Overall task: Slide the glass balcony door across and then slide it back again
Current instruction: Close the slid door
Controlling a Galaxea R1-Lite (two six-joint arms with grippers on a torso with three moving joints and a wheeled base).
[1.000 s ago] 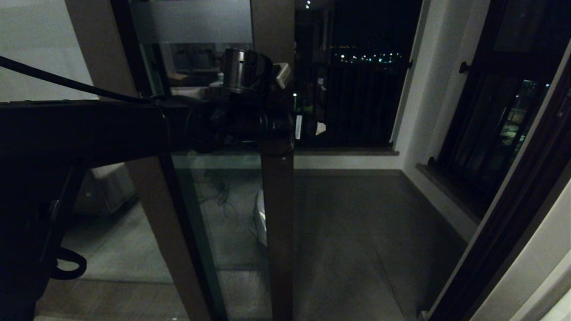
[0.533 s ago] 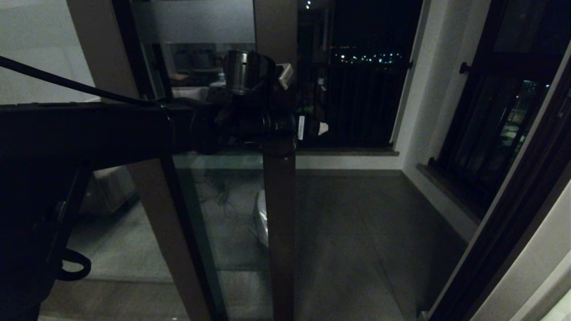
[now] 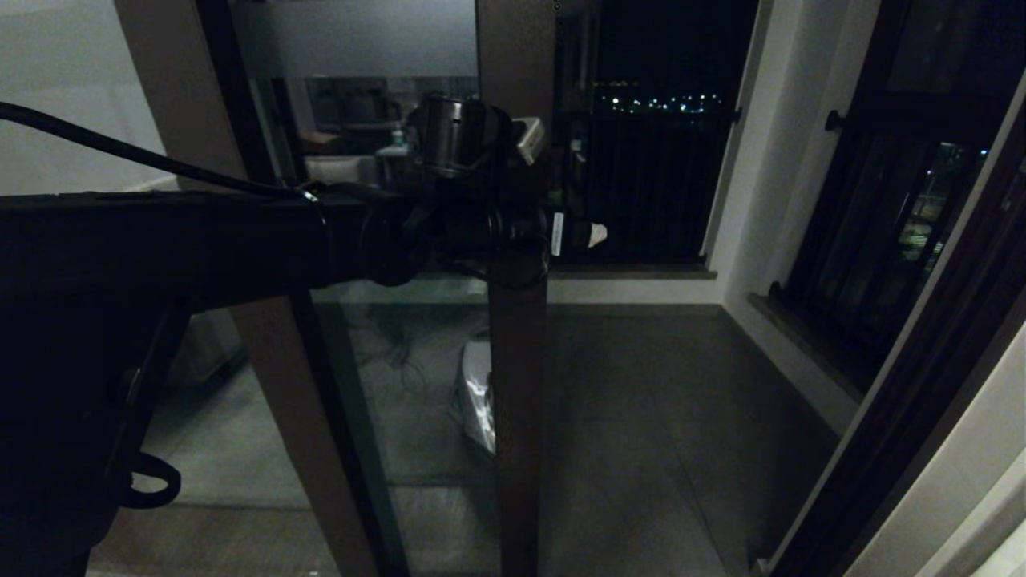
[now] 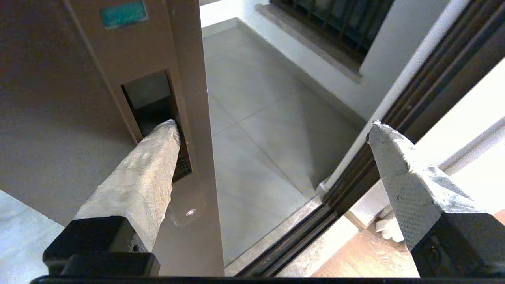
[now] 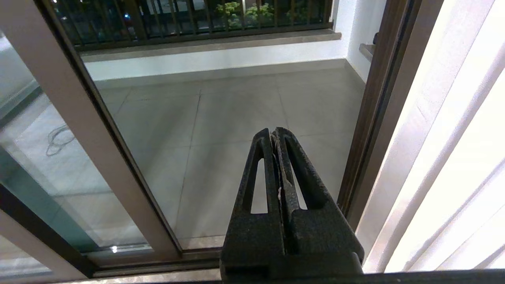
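Observation:
The glass balcony door (image 3: 517, 417) stands partly across the opening, and its brown stile (image 4: 189, 51) carries a narrow recessed handle slot (image 4: 148, 94). My left gripper (image 3: 561, 232) reaches to the stile at mid height and is open (image 4: 272, 126). One padded fingertip (image 4: 163, 136) sits inside the slot against its edge. The other finger (image 4: 394, 165) hangs free in the open gap. My right gripper (image 5: 275, 132) is shut on nothing, low down and facing the balcony floor, with the door stile (image 5: 90, 130) to its side.
A fixed glass panel with a plain brown post (image 3: 264, 361) stands left of the door. The dark door jamb (image 3: 922, 417) bounds the opening on the right. Beyond are the tiled balcony floor (image 3: 641, 417), a railing (image 3: 641, 184) and a barred side window (image 3: 898, 224).
The door stile has slid a little to the right, with my left gripper moving right along with it. The right arm has not moved.

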